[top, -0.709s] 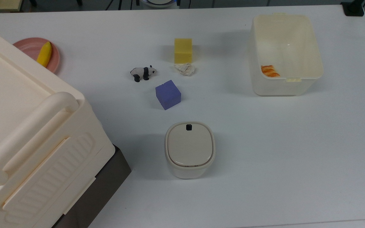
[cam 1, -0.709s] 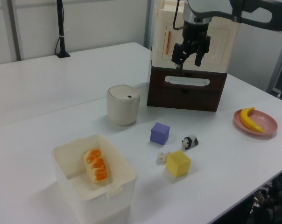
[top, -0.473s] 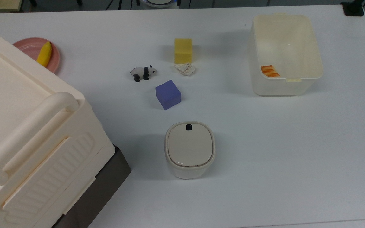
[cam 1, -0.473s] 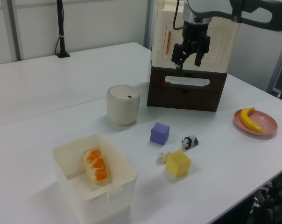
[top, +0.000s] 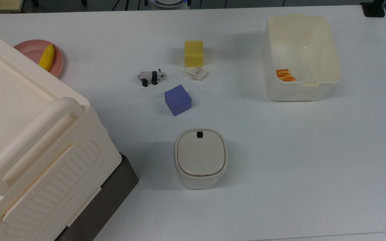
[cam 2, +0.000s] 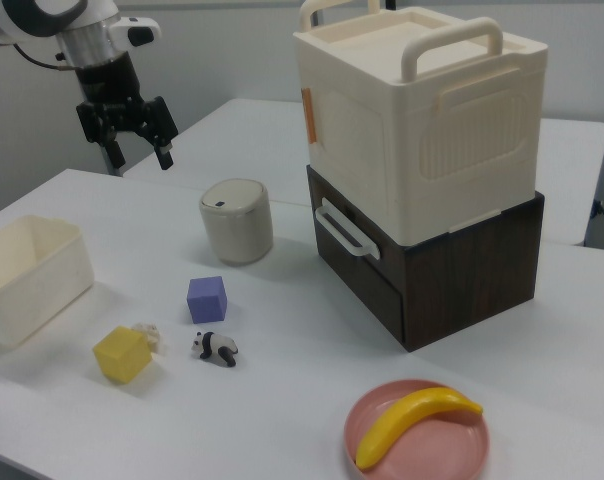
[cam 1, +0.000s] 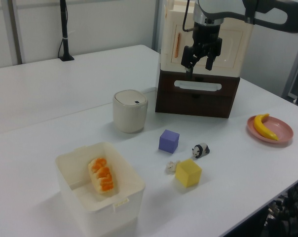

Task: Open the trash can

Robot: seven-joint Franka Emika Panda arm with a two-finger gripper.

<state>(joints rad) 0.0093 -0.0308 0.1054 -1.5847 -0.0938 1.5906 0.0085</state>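
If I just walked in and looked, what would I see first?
Probably the big cream box with handles, stacked on a dark brown drawer unit at the right view's right. Next, the black gripper hanging in the air with its jaws open, up at the right view's left, above and apart from the small closed trash can. After that, the yellow banana on its pink plate in front.

trash can (top: 200, 159): smooth cream plastic, matt beige lid | tub (top: 302, 90): translucent glossy plastic | box (cam 2: 422, 115) behind trash can: ribbed cream plastic, on dark wood-look cabinet (cam 2: 452, 270) | table (top: 297, 160): smooth matt white
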